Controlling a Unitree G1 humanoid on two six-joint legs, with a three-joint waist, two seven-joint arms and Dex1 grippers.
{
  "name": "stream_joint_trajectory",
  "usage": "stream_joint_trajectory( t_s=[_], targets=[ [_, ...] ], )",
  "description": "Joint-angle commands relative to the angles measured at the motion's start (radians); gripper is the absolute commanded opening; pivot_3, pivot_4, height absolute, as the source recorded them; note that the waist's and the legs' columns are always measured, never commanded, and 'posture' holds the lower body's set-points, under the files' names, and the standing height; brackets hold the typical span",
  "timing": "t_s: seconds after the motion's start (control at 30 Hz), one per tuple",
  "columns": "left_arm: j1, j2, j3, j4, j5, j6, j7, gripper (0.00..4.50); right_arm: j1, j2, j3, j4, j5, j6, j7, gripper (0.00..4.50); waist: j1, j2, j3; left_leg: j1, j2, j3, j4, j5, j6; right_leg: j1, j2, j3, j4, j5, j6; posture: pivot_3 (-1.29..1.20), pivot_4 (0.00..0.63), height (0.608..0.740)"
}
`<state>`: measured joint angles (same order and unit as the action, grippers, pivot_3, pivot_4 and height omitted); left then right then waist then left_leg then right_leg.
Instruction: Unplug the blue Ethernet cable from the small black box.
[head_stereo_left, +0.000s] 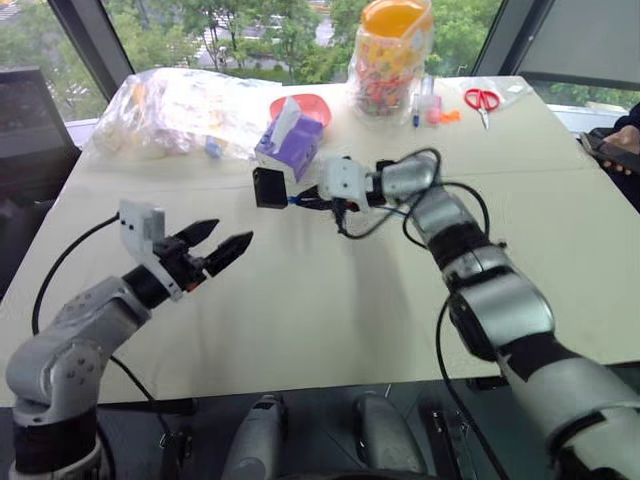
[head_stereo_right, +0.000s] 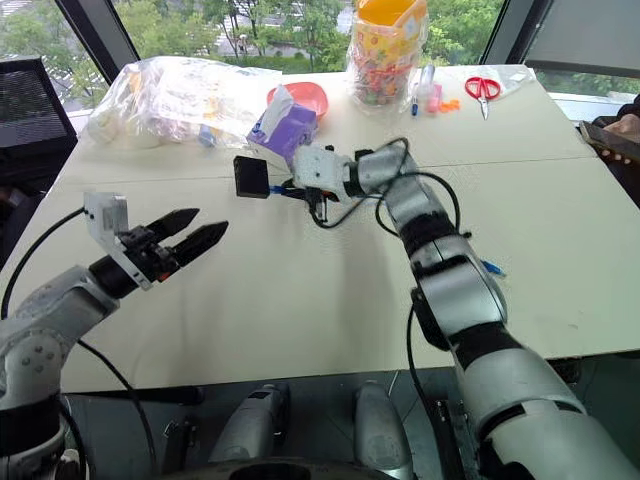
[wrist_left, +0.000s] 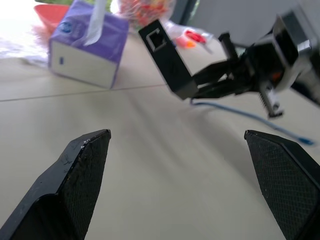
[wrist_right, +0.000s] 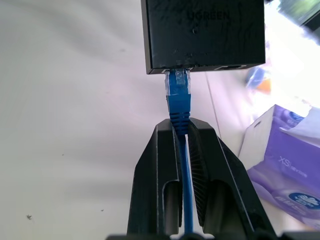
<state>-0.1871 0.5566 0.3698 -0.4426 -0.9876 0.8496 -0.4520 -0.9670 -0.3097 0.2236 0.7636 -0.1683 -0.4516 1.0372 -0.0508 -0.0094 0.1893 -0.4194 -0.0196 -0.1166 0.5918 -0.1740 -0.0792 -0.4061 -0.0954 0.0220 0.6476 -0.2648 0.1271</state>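
Blue, thin Ethernet cable (wrist_right: 178, 100) sits pinched in my right tool (wrist_right: 183, 131) just behind its clear plug, seated in the small matte-black box (wrist_right: 202, 32) hanging above the desk (head_stereo_left: 330, 310). Light box, limp cord; my spread left tool (head_stereo_left: 222, 243) should take the box's edges.

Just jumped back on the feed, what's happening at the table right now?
The right gripper is shut on the blue Ethernet cable just behind its plug, which is still seated in the small black box. The box hangs off the table on the cable, in front of the purple tissue box. The left gripper is open and holds nothing, pointing toward the box from the robot's left. The cable isn't unplugged yet.
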Motion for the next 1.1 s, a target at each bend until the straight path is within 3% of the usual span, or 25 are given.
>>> stream_joint_trajectory(
  t_s=[0.03, 0.13, 0.3, 0.67, 0.77, 1.03, 1.1],
  targets=[
    [-0.077, 0.036, -0.003, 0.041, -0.067, 0.037, -0.039, 4.5, 0.154, -0.04, -0.031, -0.314, -0.068, -0.038, -0.184, 0.09, 0.005, 0.0, 0.0, 0.0, 0.0, 0.0, 0.0, 0.0, 0.0, -0.001, 0.0, 0.0, 0.0, 0.0, 0.0, 0.0, 0.15, 0.726],
    [-0.136, 0.062, -0.038, 0.08, -0.064, 0.058, -0.07, 4.5, 0.297, -0.064, -0.029, -0.529, -0.172, -0.02, -0.32, 0.09, 0.004, 0.0, 0.0, 0.0, 0.0, 0.001, 0.0, 0.0, 0.0, -0.002, 0.0, 0.001, 0.001, 0.0, 0.0, 0.0, 0.15, 0.726],
    [-0.177, 0.083, -0.09, 0.105, -0.054, 0.079, -0.11, 4.5, 0.381, -0.089, 0.004, -0.683, -0.31, -0.029, -0.456, 0.09, 0.007, 0.0, 0.0, 0.001, 0.0, 0.001, 0.0, 0.001, -0.002, -0.001, 0.0, 0.002, 0.001, -0.002, -0.004, 0.0, 0.15, 0.726],
    [-0.218, 0.088, -0.162, 0.122, -0.034, 0.081, -0.179, 4.5, 0.397, -0.11, 0.065, -0.731, -0.344, -0.008, -0.505, 0.09, 0.009, -0.002, 0.001, 0.001, 0.0, 0.001, 0.001, 0.001, -0.002, 0.0, 0.0, 0.002, 0.0, -0.002, -0.005, 0.0, 0.15, 0.726],
    [-0.222, 0.081, -0.178, 0.128, -0.012, 0.072, -0.185, 3.65, 0.405, -0.116, 0.07, -0.745, -0.337, -0.006, -0.501, 0.0, 0.009, -0.002, 0.001, 0.001, 0.0, 0.001, 0.001, 0.001, -0.002, 0.0, 0.0, 0.002, 0.0, -0.002, -0.005, 0.0, 0.15, 0.726],
    [-0.212, 0.089, -0.217, 0.153, 0.076, 0.039, -0.23, 0.57, 0.396, -0.122, 0.073, -0.754, -0.31, 0.019, -0.49, 0.0, 0.009, -0.002, 0.001, 0.001, 0.0, 0.001, 0.001, 0.001, -0.002, 0.0, 0.0, 0.002, 0.0, -0.002, -0.005, 0.0, 0.15, 0.726],
    [-0.204, 0.092, -0.222, 0.165, 0.099, 0.026, -0.246, 0.49, 0.386, -0.127, 0.068, -0.745, -0.291, 0.022, -0.482, 0.0, 0.009, -0.002, 0.001, 0.001, 0.0, 0.001, 0.001, 0.001, -0.002, 0.0, 0.0, 0.002, 0.0, -0.002, -0.005, 0.0, 0.15, 0.726]
  ],
)
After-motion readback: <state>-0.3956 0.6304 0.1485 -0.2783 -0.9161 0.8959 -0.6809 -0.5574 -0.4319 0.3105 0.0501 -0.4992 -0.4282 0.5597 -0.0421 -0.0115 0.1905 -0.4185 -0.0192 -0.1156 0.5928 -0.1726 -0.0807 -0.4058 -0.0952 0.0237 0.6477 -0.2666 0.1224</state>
